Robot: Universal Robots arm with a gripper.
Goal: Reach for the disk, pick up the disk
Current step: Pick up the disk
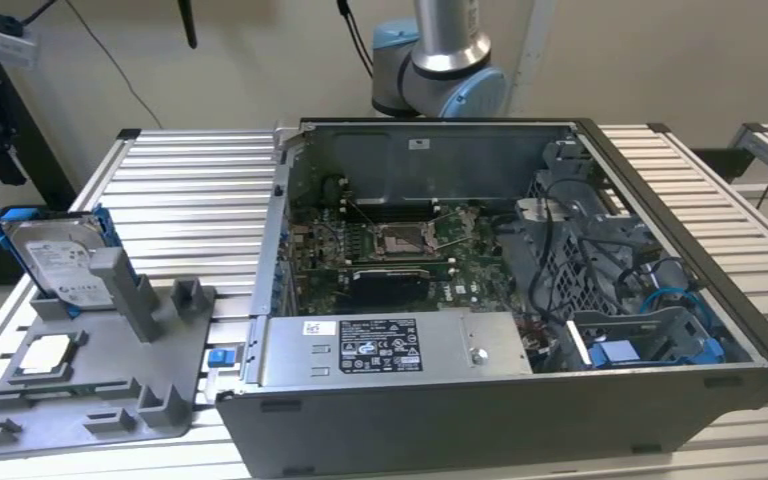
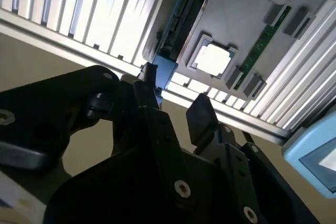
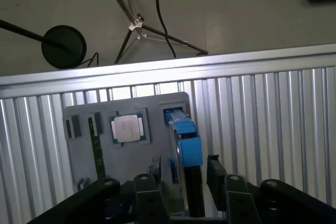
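1. Exterior view: the disk [image 1: 61, 262] stands upright on its edge in a grey fixture [image 1: 104, 400]. The fixture sits on the slatted metal surface [image 1: 184, 180], at the exterior view's left, beside an open computer case [image 1: 491, 400].
2. First wrist view: the disk [image 3: 185, 142] is seen edge-on, framed in blue. The gripper [image 3: 184, 177] hangs over it, its black fingers [image 3: 148, 184] spread, one on each side of the thin edge, with a gap showing on both sides.
3. Second wrist view: the spread fingers [image 2: 202, 116] point toward the disk's blue corner [image 2: 160, 74], not gripping it.
4. Handling, as a judgement: the disk looks rigid, dense and smooth-faced, so likely slippery and sensitive to knocks. The two broad flat faces near the upper edge seem the best hold.
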